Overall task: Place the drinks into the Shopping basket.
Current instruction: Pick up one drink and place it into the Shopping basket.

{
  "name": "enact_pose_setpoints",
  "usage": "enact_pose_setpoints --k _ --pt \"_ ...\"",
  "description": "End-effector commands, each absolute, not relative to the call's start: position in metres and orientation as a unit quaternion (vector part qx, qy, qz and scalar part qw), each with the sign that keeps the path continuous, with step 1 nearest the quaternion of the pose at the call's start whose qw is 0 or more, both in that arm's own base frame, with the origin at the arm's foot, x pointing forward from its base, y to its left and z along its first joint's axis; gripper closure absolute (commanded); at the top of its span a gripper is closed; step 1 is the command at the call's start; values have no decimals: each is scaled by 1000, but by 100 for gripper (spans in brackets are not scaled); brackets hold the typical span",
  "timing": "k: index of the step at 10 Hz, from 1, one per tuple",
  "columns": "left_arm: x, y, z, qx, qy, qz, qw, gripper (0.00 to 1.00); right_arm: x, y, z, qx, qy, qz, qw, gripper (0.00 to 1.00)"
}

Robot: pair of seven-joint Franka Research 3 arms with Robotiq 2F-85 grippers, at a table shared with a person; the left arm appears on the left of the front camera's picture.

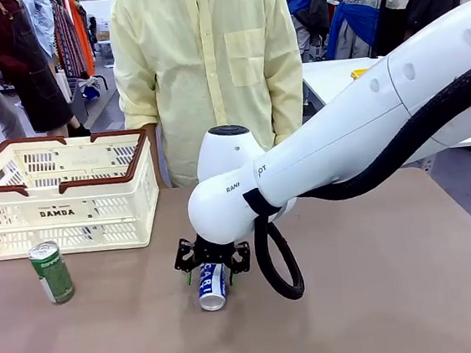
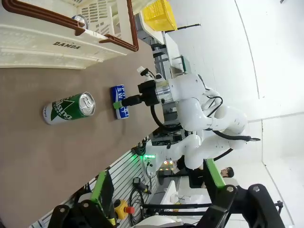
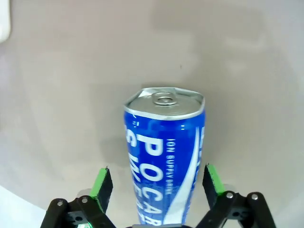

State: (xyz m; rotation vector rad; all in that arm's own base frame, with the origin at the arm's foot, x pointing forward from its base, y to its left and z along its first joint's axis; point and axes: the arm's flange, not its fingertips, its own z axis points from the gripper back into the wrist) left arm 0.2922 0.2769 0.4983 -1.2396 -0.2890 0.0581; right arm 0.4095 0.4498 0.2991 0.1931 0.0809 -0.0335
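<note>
The right gripper stands spread over the blue can, which lies on the table between its pads, a gap either side. A green can and the basket sit off to its left. The left gripper is spread too, empty.

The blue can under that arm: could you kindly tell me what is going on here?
The right gripper is lowered over the blue can, which lies on its side on the table. Its jaws are open on either side, pads not touching it. A green can stands in front of the Shopping basket, and another can's silver top shows inside the basket. The left gripper hangs open farther off. A person stands at the far side.
</note>
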Motion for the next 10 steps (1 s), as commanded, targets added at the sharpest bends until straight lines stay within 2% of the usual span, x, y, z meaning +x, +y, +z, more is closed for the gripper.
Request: enact_pose_setpoints --k 1,5,7,9,10 --pt "292 279 500 -583 -140 20 800 0 411 455 309 84 23 -28 996 0" --pt "292 279 500 -583 -140 20 800 0 401 385 382 107 -2 -15 994 0" --pt "292 279 500 -583 -140 20 800 0 383 290 433 158 11 -20 987 0" --pt "292 279 500 -583 -140 20 800 0 373 174 463 305 92 -24 948 0" --pt "292 279 500 -583 -140 20 800 0 368 119 467 407 117 -28 905 0"
